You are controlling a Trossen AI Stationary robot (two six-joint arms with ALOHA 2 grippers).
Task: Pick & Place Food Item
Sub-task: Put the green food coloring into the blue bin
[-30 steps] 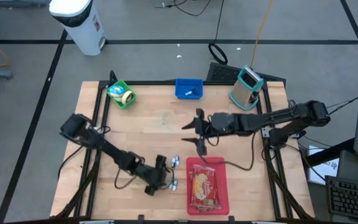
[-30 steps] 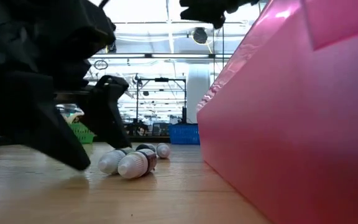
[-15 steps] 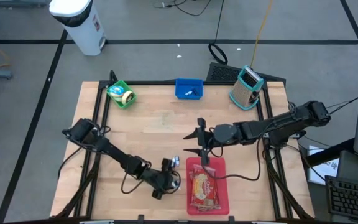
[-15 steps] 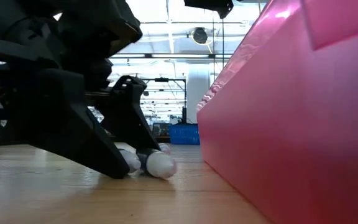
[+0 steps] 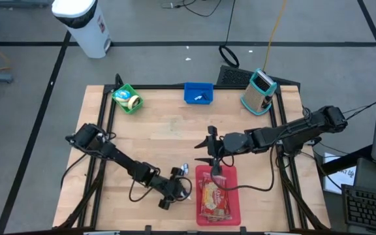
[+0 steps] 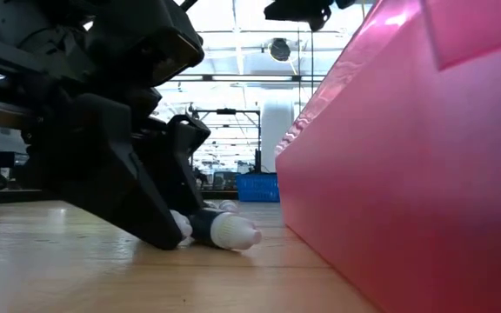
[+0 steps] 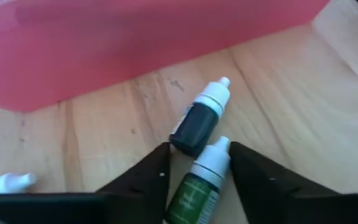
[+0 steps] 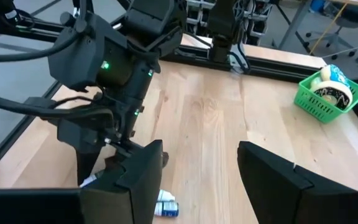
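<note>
Low on the table beside the pink tray (image 5: pixel 235 209), the left gripper (image 7: pixel 199 167) closes on a green dropper bottle (image 7: pixel 197 190) touching a dark bottle (image 7: pixel 199 120), while the right gripper (image 5: pixel 212 157) hangs open above the tray's far edge, snack packet (image 5: pixel 214 198) inside.

A robotics lab — taped floor (image 5: pixel 38 78), loose cables (image 5: pixel 227 55), framed wooden bench (image 5: pixel 168 130).

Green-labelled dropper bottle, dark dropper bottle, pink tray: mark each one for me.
green-labelled dropper bottle (image 7: pixel 199 190), left wrist view, on its green label.
dark dropper bottle (image 7: pixel 197 123), left wrist view, middle of its dark body.
pink tray (image 7: pixel 135 37), left wrist view, on its side wall.
</note>
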